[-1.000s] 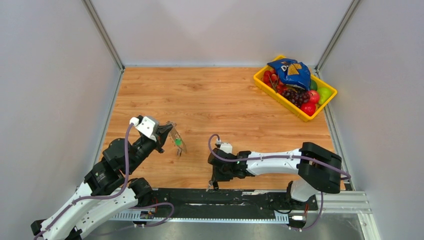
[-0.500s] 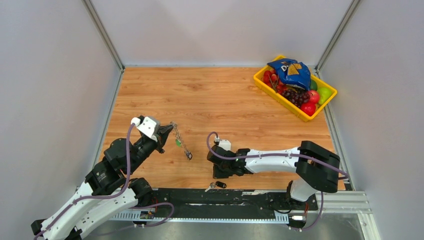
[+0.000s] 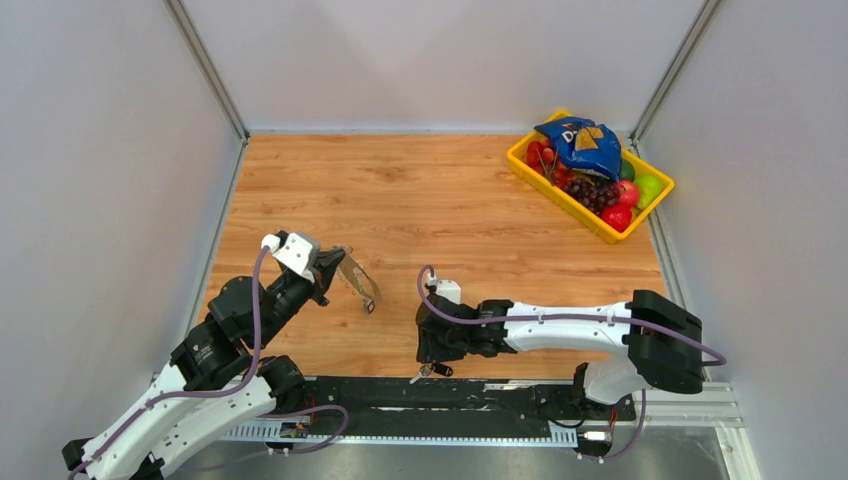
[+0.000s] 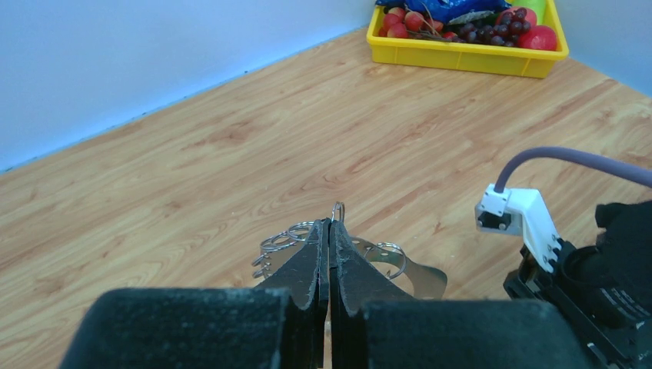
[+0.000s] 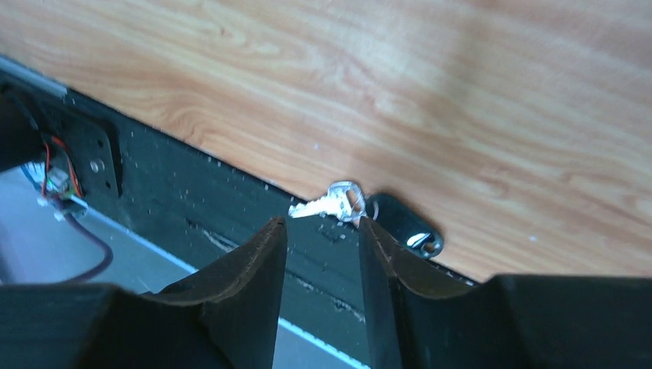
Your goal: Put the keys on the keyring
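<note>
My left gripper [image 3: 334, 262] is shut on the keyring [image 3: 357, 280], a flat silver strip held above the table. In the left wrist view the fingers [image 4: 307, 265] are pressed together on the keyring [image 4: 407, 269], with several small split rings [image 4: 283, 240] strung along it. A dark piece hangs at its low end [image 3: 370, 306]; no green tag shows. One loose key [image 3: 428, 372] lies at the table's near edge. In the right wrist view its silver blade [image 5: 334, 204] and dark tag [image 5: 404, 227] lie just beyond my open, empty right gripper [image 5: 323, 229], which hovers over it [image 3: 430, 352].
A yellow basket [image 3: 522, 164] with fruit and a blue chip bag [image 3: 582, 143] stands at the back right. The black base rail [image 3: 400, 392] runs just past the table's near edge, under the loose key. White walls close in both sides.
The keyring and its hanging dark piece have swung in the left gripper. The right gripper pulled back from the loose key, then came back over it at the near edge; its elbow shifted right.
</note>
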